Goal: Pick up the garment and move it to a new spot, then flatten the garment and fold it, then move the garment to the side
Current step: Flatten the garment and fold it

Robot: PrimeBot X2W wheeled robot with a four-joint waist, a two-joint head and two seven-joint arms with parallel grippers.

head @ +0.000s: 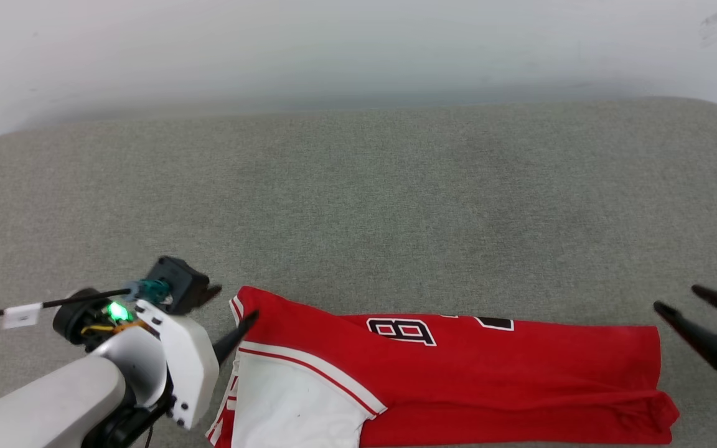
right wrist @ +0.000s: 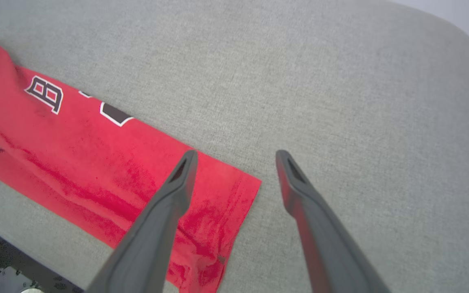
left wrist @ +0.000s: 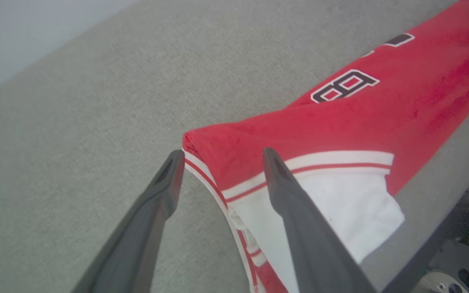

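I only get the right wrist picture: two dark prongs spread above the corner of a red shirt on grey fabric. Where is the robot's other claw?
Observer: The left claw is at the opposite end of the garment, and it is open too.
Operator: Is it holding the cloth?
Observer: No. One finger is over a white sleeve panel and the other is over the grey surface. The striped edge runs between them.
Operator: Anything else over there?
Observer: A small green light glows just behind that claw.
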